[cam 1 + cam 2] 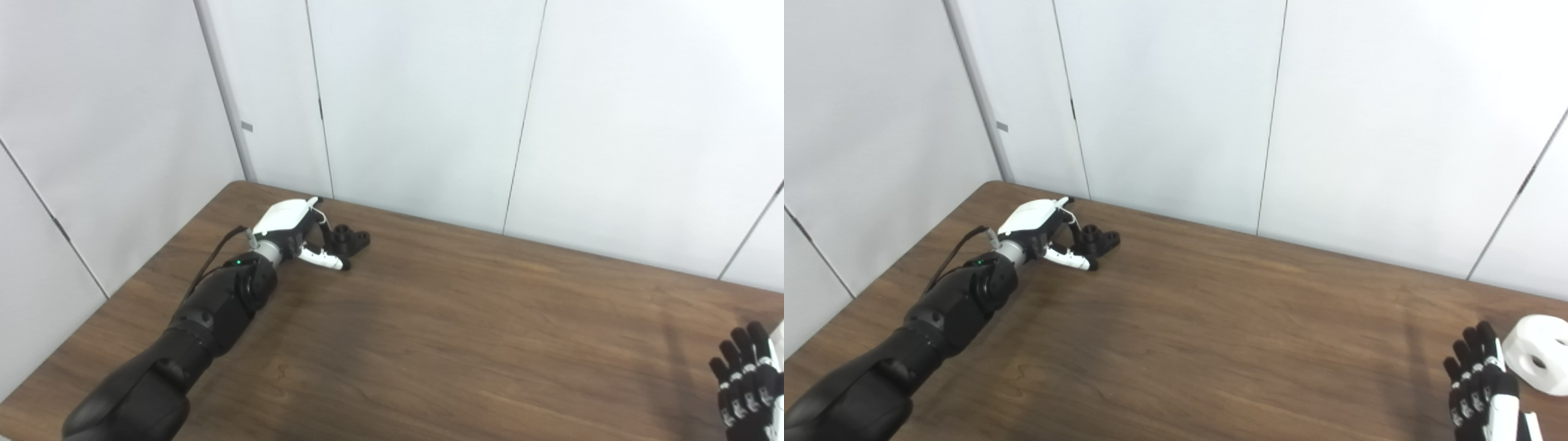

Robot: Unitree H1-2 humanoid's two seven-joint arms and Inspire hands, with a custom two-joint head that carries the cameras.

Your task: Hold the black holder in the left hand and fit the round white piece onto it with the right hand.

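The black holder (350, 238) rests on the brown table (465, 318) near its far left corner. My left hand (293, 233) reaches it from the left, its fingers just behind the holder and its thumb stretched out along the near side. The fingers are still apart and do not clasp it. The round white piece (1540, 354), with a dark hole in its side, lies at the table's right edge. My right hand (1482, 383) stands just left of the piece at the bottom right, fingers pointing up and spread, holding nothing.
White wall panels (416, 104) stand close behind the table's far edge and along its left side. A black cable (211, 260) runs along the left forearm.
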